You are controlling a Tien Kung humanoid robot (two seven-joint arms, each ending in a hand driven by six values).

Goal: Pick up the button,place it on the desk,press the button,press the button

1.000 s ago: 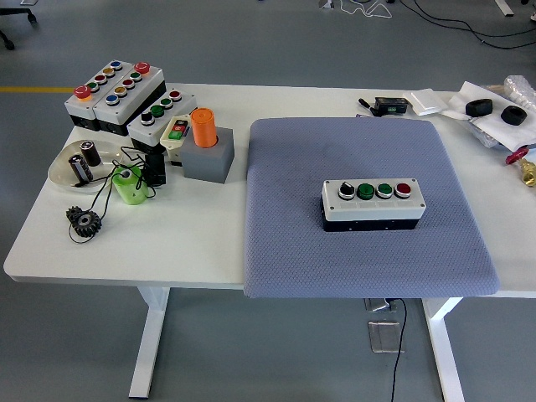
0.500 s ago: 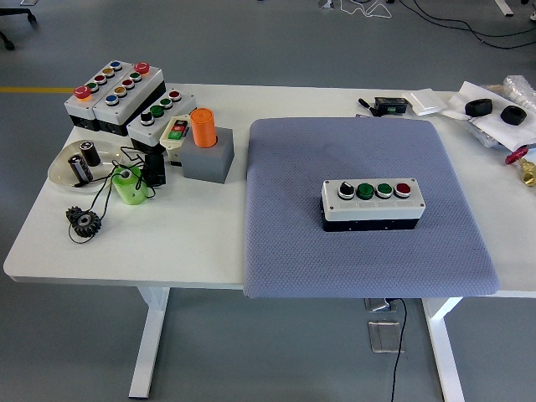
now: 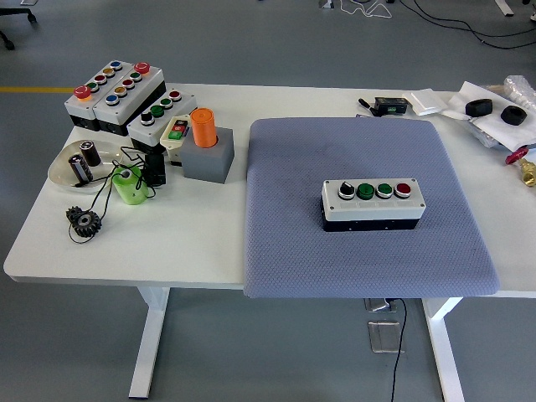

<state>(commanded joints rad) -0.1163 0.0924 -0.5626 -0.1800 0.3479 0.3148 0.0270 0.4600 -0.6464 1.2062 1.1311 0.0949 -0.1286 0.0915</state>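
A white button box (image 3: 373,204) with a black base lies on the grey-blue mat (image 3: 360,251) at the middle right of the table. Its top carries a black selector knob (image 3: 346,192), two green buttons (image 3: 366,191) and a red button (image 3: 404,189) in a row. No robot arm or hand is in view.
Several other button boxes (image 3: 113,90) stand at the back left, beside an orange cylinder (image 3: 203,127) in a grey block (image 3: 208,159). A clear dish (image 3: 79,163), a green part (image 3: 130,184), wires and a black gear (image 3: 84,221) lie at the left. Small items (image 3: 490,109) lie at the back right.
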